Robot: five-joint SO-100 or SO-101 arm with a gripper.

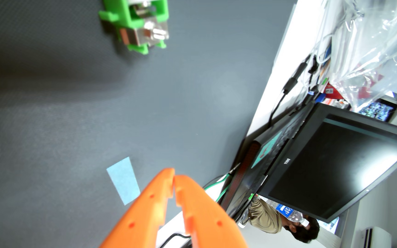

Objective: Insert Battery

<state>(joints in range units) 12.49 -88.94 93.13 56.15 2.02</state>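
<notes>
Orange plastic gripper (pixel 174 176) enters the wrist view from 6 o'clock; its two fingers taper upward and meet at the tips, closed together with nothing between them. Grey mat (pixel 73 107) fills the left and centre of the view. Pale blue tape strip (pixel 124 180) lies flat on the mat, just beside the fingertips at their 9 o'clock, its lower end passing behind the left finger. Green plastic holder (pixel 134 22) sits on the mat at 12 o'clock, well apart from the gripper, cut off by the upper edge of the view. A silver metal piece (pixel 145 33) sits in the holder, with a reddish-brown face on its left side; whether this is the battery cannot be told. White table surface (pixel 278 78) runs as a diagonal band beyond the mat edge at 2 o'clock, with black cables (pixel 290 83) lying on it. Dell laptop (pixel 336 164), screen dark, stands at 3 to 4 o'clock. Clear plastic bag (pixel 379 47) at 1 to 2 o'clock. A person (pixel 285 220) and a water bottle (pixel 290 213) appear below the laptop at 5 o'clock.
</notes>
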